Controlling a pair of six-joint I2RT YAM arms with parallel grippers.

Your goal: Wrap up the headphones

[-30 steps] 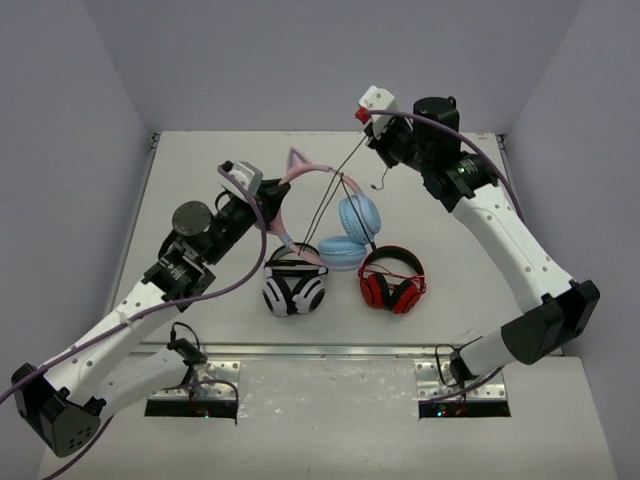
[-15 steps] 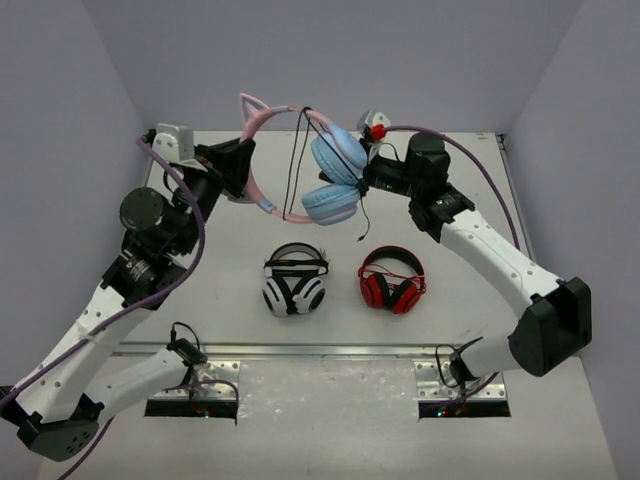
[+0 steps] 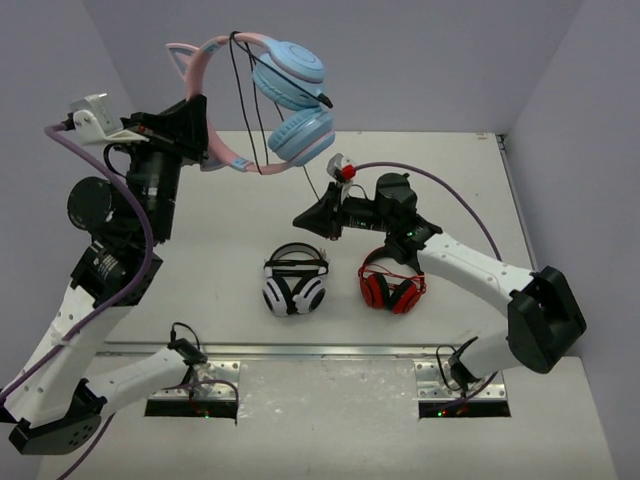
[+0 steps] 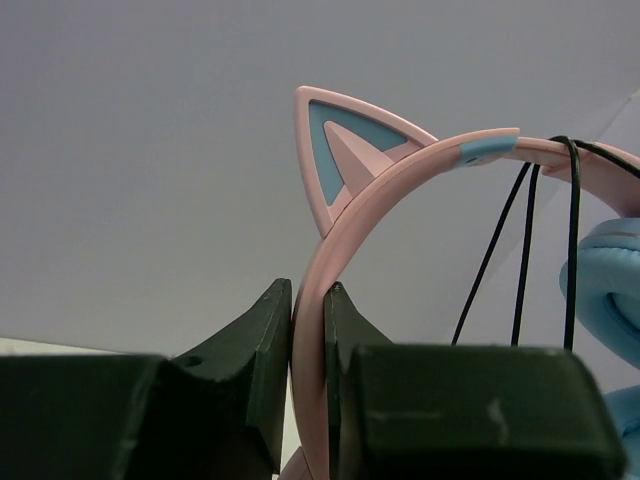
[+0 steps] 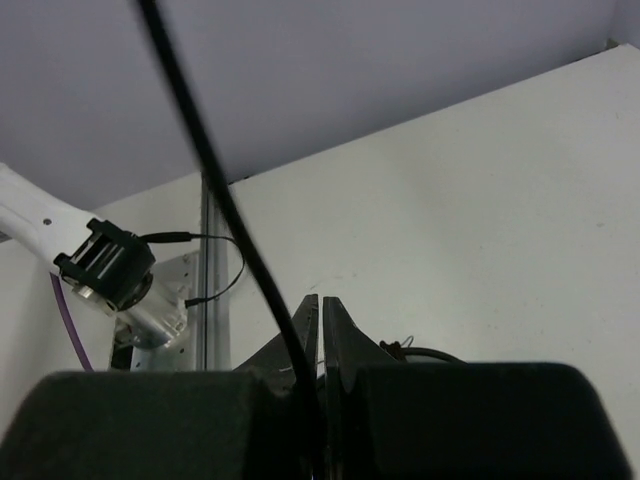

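Note:
The headphones (image 3: pixel 290 100) hang high above the back left of the table, light blue ear cups folded together under a pink headband (image 3: pixel 212 52) with cat ears. My left gripper (image 3: pixel 198 128) is shut on the headband (image 4: pixel 340 250), just below a cat ear (image 4: pixel 350 140). Loops of thin black cable (image 4: pixel 573 250) drape over the band. The cable (image 3: pixel 312 185) runs down from the cups to my right gripper (image 3: pixel 302 222), well above the table's middle. Its fingers (image 5: pixel 320 305) are pressed together, with the cable (image 5: pixel 215 170) passing down into them.
White-and-black headphones (image 3: pixel 295 285) and red-and-black headphones (image 3: pixel 392 282) lie on the table (image 3: pixel 460 180) below and right of my right gripper. The side walls rise at both table edges. My left arm's base (image 5: pixel 105 265) shows in the right wrist view.
My left gripper has raised the headphones up and to the left, off the table. My right gripper has swung down and left toward the table's middle, pulling the cable taut.

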